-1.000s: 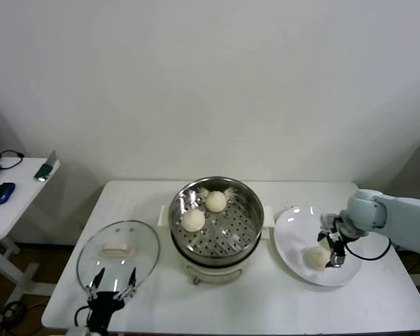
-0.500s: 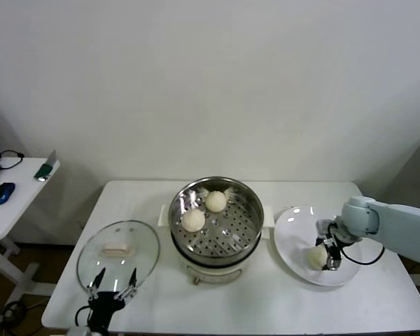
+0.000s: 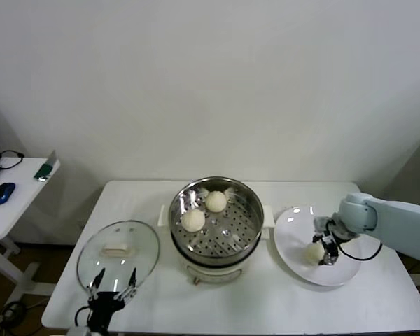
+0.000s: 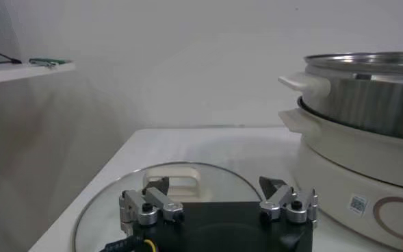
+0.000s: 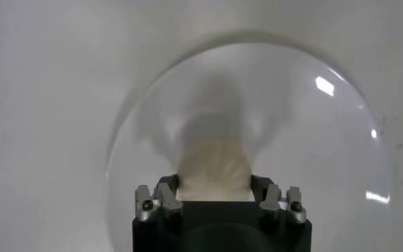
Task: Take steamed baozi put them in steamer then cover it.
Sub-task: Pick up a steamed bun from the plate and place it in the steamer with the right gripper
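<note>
The steel steamer stands mid-table on its white pot base, and two steamed baozi lie in it. Another baozi sits on the white plate to the right. My right gripper is down over that plate, shut on this baozi. In the right wrist view the bun fills the gap between the fingers of the right gripper. My left gripper hangs open near the table's front edge, by the glass lid. The left wrist view shows the left gripper above the lid.
The lid has a whitish handle and lies flat left of the steamer. The plate is near the white table's right end. A side desk with a blue mouse stands at the far left.
My right gripper has shifted slightly left and back over the plate and closed its fingers around the baozi. The left arm has not moved.
</note>
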